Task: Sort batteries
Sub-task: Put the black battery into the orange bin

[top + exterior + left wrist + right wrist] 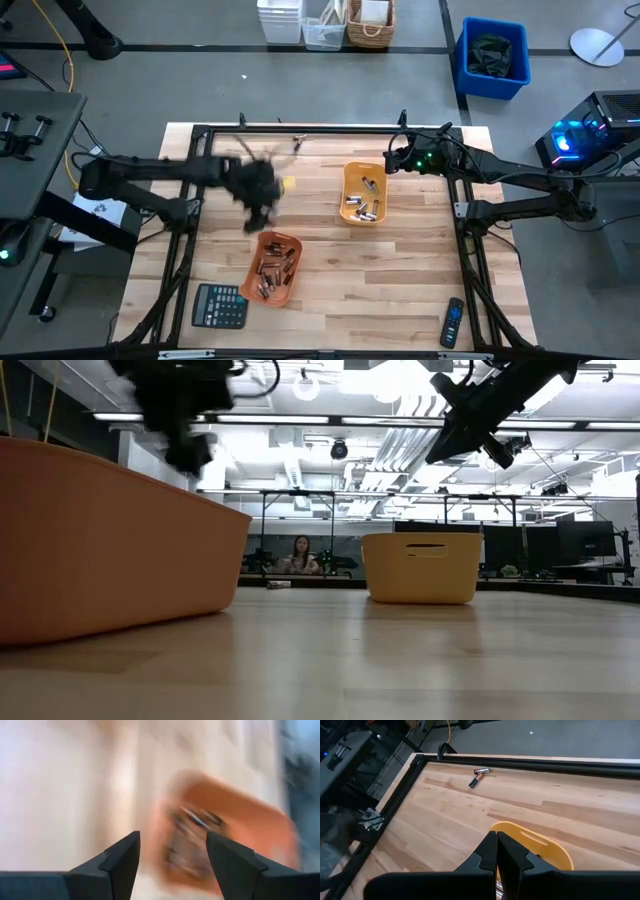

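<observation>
- I see the big wooden table (400, 290) from above, with a black frame around it.
- My left arm (150, 175) reaches in from the left side, and it looks blurry.
- My right arm (530, 190) reaches in from the right side.
- The orange tray (272, 268) sits near the front of the table, with many batteries (270, 272) lying in it.
- The yellow tray (364, 192) sits farther back, near the middle, and it holds a few batteries too.
- The black calculator (219, 306) lies just beside the orange tray, at the front left.
- The black remote (452, 323) lies at the front right, well apart from both trays.
- My left gripper (172, 852) hangs above the orange tray. Its 2 fingers stand wide apart with nothing between them.
- My right gripper (497, 851) hangs over the back edge of the yellow tray. Its 2 fingers are pressed together and hold nothing.
- 2 loose batteries (479, 776) lie on the bare wood near the back rail.
</observation>
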`<act>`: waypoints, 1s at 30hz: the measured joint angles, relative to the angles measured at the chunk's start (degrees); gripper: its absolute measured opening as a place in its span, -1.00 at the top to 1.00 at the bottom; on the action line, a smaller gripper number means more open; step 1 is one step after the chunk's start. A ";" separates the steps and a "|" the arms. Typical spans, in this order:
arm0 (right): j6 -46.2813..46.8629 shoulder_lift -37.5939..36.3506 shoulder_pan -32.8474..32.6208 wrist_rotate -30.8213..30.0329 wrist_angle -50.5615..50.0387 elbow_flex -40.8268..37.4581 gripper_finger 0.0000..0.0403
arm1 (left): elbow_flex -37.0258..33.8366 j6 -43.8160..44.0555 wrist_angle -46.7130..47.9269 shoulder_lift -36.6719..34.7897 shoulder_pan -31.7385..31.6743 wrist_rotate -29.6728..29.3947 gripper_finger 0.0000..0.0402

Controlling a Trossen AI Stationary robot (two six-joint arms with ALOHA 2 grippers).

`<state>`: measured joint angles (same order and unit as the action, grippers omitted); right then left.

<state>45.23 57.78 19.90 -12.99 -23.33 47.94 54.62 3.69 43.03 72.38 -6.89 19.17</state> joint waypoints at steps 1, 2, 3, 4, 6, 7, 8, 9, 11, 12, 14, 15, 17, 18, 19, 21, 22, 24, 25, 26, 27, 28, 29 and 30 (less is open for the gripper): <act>0.64 0.02 0.00 -0.02 -0.02 0.00 1.00 | 2.05 -2.09 -0.21 0.10 -3.16 -2.51 -0.10; 1.22 0.00 0.00 -0.12 0.00 0.00 1.00 | 4.28 -3.74 -1.28 0.72 -6.40 -4.89 -0.11; 1.49 0.00 0.00 -0.35 0.04 0.00 1.00 | 6.41 -4.65 -2.95 1.82 -9.89 -7.21 -0.11; 2.09 0.00 0.00 -0.43 0.04 0.00 1.00 | 8.78 -4.99 -4.40 3.67 -13.52 -9.25 -0.11; 2.88 0.00 0.00 -0.46 0.03 0.00 1.00 | 13.65 -4.32 -6.17 9.07 -20.21 -12.87 -0.10; 3.57 0.00 0.00 -0.48 0.05 0.00 1.00 | 16.31 -3.55 -6.32 12.69 -23.26 -14.18 -0.09; 4.08 0.00 0.00 -0.58 0.11 0.00 1.00 | 19.06 -2.85 -6.18 16.41 -25.67 -15.30 -0.08; 4.50 0.00 0.00 -1.03 0.24 0.00 1.00 | 21.77 -2.18 -5.69 20.44 -27.54 -16.44 -0.07; 5.35 0.00 0.00 -1.97 0.35 0.00 1.00 | 26.87 0.15 -4.51 28.31 -29.71 -17.97 -0.06; 5.90 0.00 0.00 -2.25 0.36 0.00 1.00 | 29.27 1.49 -3.60 32.01 -30.24 -18.21 -0.06; 6.85 0.00 0.00 -3.06 0.46 0.00 1.00 | 33.79 4.00 -0.15 38.77 -30.72 -18.42 -0.06; 7.16 0.00 0.00 -3.12 0.44 0.00 1.00 | 35.64 4.89 1.89 41.61 -30.76 -18.52 -0.06; 7.28 0.00 0.00 -3.10 0.45 0.00 1.00 | 38.65 5.08 5.87 46.36 -30.74 -20.39 -0.06; 7.28 0.00 0.00 -3.10 0.44 0.00 1.00 | 39.68 5.49 7.23 48.16 -30.61 -22.13 -0.06; 7.28 0.01 0.00 -3.10 0.46 0.00 1.00 | 40.36 6.18 8.04 49.55 -30.56 -23.46 -0.06; 7.28 0.00 0.00 -3.10 0.44 0.00 1.00 | 40.77 6.83 8.45 51.44 -30.54 -25.92 -0.06; 7.27 0.00 0.00 -3.10 0.46 0.00 1.00 | 40.78 7.71 8.02 51.95 -30.54 -27.06 -0.06; 7.27 0.01 0.00 -3.10 0.43 0.00 1.00 | 40.80 8.70 6.12 52.72 -30.54 -28.51 -0.06; 7.26 0.00 0.00 -3.13 0.39 0.00 1.00 | 40.84 8.72 5.14 52.95 -30.54 -28.49 -0.06; 7.14 0.00 0.00 -3.15 0.33 0.00 1.00 | 40.88 8.72 4.42 53.33 -30.54 -28.46 -0.06; 6.95 0.01 0.00 -3.17 0.25 0.00 1.00 | 40.90 8.93 3.71 53.65 -30.55 -28.41 -0.06; 6.86 0.00 0.00 -3.17 0.25 0.00 1.00 | 40.90 9.50 3.30 54.03 -30.61 -28.33 -0.06; 6.85 0.00 0.00 -3.15 0.23 0.00 1.00 | 40.91 9.91 3.27 54.53 -30.61 -28.33 -0.05; 6.82 0.01 0.00 -3.17 0.22 0.00 1.00 | 40.91 10.61 3.29 54.98 -30.67 -28.17 -0.02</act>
<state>52.05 57.78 19.90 -16.16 -23.11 47.94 95.52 14.30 46.32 127.36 -37.56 -9.01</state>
